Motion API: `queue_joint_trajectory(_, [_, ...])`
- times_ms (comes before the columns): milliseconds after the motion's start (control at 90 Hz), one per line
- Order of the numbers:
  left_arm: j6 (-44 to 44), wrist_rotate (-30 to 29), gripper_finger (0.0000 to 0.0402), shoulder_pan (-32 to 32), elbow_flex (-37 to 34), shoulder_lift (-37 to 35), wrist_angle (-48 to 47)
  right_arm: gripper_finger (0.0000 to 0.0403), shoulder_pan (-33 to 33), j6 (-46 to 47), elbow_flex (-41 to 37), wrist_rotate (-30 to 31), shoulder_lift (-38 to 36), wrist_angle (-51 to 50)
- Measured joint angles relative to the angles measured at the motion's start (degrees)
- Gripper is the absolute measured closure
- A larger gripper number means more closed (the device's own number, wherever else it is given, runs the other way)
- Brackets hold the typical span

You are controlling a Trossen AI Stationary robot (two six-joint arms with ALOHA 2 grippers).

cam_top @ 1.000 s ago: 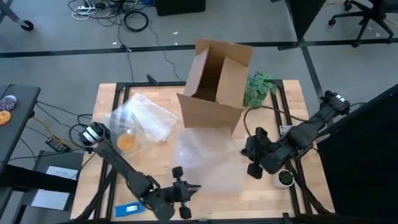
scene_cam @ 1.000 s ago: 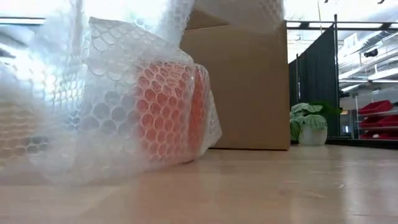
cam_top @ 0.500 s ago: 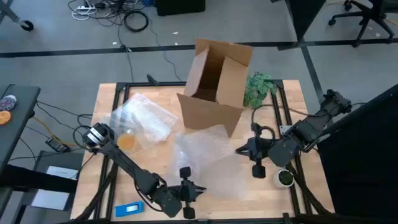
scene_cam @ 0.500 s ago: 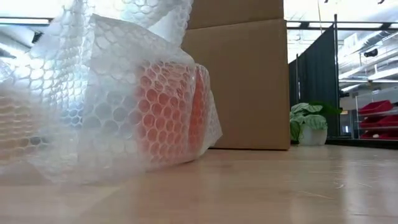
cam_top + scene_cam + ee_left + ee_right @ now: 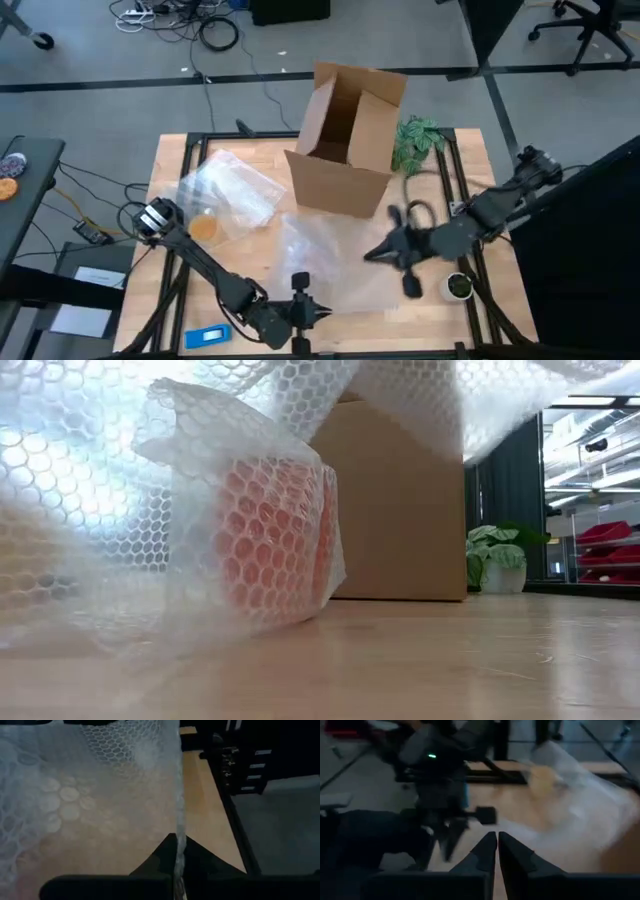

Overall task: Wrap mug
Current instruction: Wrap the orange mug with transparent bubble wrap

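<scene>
The orange mug (image 5: 204, 228) lies at the table's left under a crumpled piece of bubble wrap (image 5: 228, 190). In the low view the mug (image 5: 275, 535) shows through a wrap layer. A second, flat bubble wrap sheet (image 5: 330, 262) lies in the table's middle, in front of the cardboard box (image 5: 345, 140). My left gripper (image 5: 312, 312) is shut at that sheet's near edge. My right gripper (image 5: 368, 254) is shut over the sheet's right part. A raised stretch of wrap (image 5: 420, 390) spans the top of the low view. My left gripper pinches the flat sheet's near edge (image 5: 179, 862) between its two fingers, coming level from the table's left side. The edge stands up out of the fingertips and the sheet spreads away from it. My right gripper is shut at the sheet's right edge (image 5: 540, 837); its own fingers hide the place of contact. It comes from the table's right side.
The open cardboard box stands at the far middle with a green plant (image 5: 415, 140) beside it. A small dark green round object with a white rim (image 5: 458, 287) sits at the near right. A blue item (image 5: 207, 335) lies at the near left edge.
My right gripper has moved toward the table's left, across the flat sheet's right part, and that part has risen and shifted with it. My left gripper has moved a little toward the table's right along the near edge. In the low view, wrap now spans overhead in front of the box.
</scene>
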Motion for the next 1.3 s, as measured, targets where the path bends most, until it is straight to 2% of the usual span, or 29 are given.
queue_joint_trajectory(100, [0.13,0.69,0.0402,0.04,0.00,0.00,1.15,0.0403,-2.69,-1.32,-0.04,-0.69,5.92,6.82])
queue_joint_trajectory(200, [0.45,1.18,0.0402,0.04,0.00,0.00,2.32,0.0403,-6.36,-1.53,-0.04,-4.27,10.85,10.45])
queue_joint_trajectory(422, [2.56,1.04,0.0402,-0.36,0.00,0.04,4.31,0.0403,-13.75,6.92,-0.07,-10.27,16.97,3.69])
queue_joint_trajectory(656, [8.55,-1.71,0.0401,-0.78,0.11,-1.33,6.60,0.0403,-16.59,7.55,-0.07,-16.61,22.54,2.80])
queue_joint_trajectory(878, [20.15,-5.90,0.0400,-4.13,3.98,-3.93,6.22,0.0403,-17.34,7.66,-0.05,-17.25,23.72,1.70])
queue_joint_trajectory(1011, [23.93,-9.75,0.0400,-5.78,4.96,-5.64,6.17,0.0403,-17.49,7.68,-0.02,-17.31,23.74,2.02])
queue_joint_trajectory(1144, [24.26,-15.01,0.0400,-6.84,5.05,-6.29,6.14,0.0403,-17.49,7.93,0.02,-16.74,23.70,2.16])
queue_joint_trajectory(1300, [20.79,-15.30,0.0400,-6.47,4.97,-6.29,2.05,0.0403,-17.60,7.67,-0.02,-15.93,23.72,2.11])
